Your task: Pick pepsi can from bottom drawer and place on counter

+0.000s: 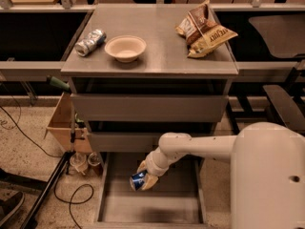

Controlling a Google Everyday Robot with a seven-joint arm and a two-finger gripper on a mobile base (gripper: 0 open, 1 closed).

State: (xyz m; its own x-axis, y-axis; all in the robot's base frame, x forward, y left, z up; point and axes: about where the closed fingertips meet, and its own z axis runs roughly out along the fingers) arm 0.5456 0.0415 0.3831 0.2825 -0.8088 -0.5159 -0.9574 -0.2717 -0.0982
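In the camera view we see the worktop [157, 46], and we place everything from it. On its left part a silver can [90, 42] lies on its side, with a pale bowl [125, 47] just beside it toward the middle. A crumpled chip bag [205, 28] lies on its right rear part. Below the worktop's front edge the two upper drawers are pushed in, and the bottom drawer [152, 209] is pulled out toward us. The white arm [200, 147] reaches in from the right, under the worktop's front edge. Its jaws sit over the drawer's floor, closed on the pepsi can [138, 180], one pale finger on each side. The can is tilted, its silver end turned down and left. It hangs clear of the floor.
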